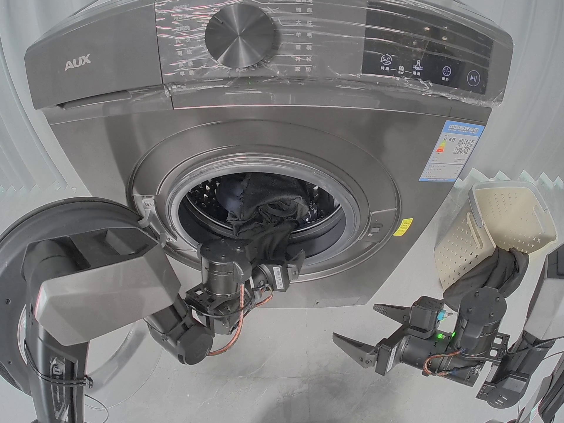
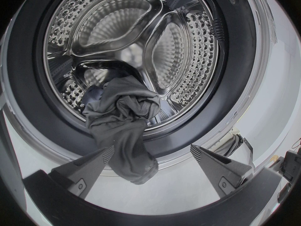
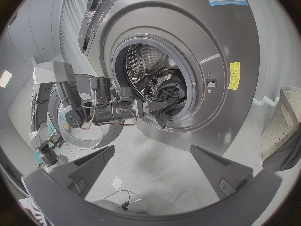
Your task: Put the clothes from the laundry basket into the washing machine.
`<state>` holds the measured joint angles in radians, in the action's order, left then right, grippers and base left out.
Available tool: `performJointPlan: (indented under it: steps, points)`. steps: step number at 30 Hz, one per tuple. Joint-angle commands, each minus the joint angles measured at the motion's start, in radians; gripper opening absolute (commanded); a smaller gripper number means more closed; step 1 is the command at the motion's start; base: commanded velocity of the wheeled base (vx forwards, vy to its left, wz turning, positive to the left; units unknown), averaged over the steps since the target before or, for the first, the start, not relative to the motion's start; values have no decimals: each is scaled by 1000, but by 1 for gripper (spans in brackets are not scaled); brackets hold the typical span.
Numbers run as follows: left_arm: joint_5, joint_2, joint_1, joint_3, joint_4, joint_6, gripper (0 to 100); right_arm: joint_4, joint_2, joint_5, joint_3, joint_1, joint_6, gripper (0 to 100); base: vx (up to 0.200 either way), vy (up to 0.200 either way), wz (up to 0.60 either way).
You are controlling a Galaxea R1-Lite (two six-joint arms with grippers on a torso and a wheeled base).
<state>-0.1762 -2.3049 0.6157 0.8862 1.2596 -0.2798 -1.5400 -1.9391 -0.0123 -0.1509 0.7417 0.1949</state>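
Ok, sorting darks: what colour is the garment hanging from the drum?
The garment is dark grey; left wrist view.

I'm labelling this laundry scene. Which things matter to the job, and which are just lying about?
Job: washing machine; hanging garment at its drum mouth; laundry basket; draped garment on its rim; left gripper; right gripper.

Lying about: loose cable and white patch on the floor.

The left arm [image 1: 176, 324] bends up from the lower left of the head view to its centre. The left gripper [image 1: 291, 265] apparently points right, jaws spread wide. The right gripper [image 1: 357, 323] sits lower right, jaws apart, pointing left.
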Motion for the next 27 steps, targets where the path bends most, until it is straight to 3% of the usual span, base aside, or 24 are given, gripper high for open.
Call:
performJointPlan:
  steps: [1,5,12,18,27]
  points:
    - [-2,61,21,-75,0,5,100,0,-4,0,-1,1,1,100,0,0,0]
    - [-9,68,41,-124,6,33,100,0,-6,0,-1,2,1,100,0,0,0]
    - [3,76,35,-141,41,42,100,0,-4,0,-1,15,3,100,0,0,0]
    - [1,28,39,-124,77,48,100,0,0,-3,-6,42,5,100,200,0,0]
    - [1,-18,33,-78,92,93,100,0,5,-5,-7,47,6,100,0,0,0]
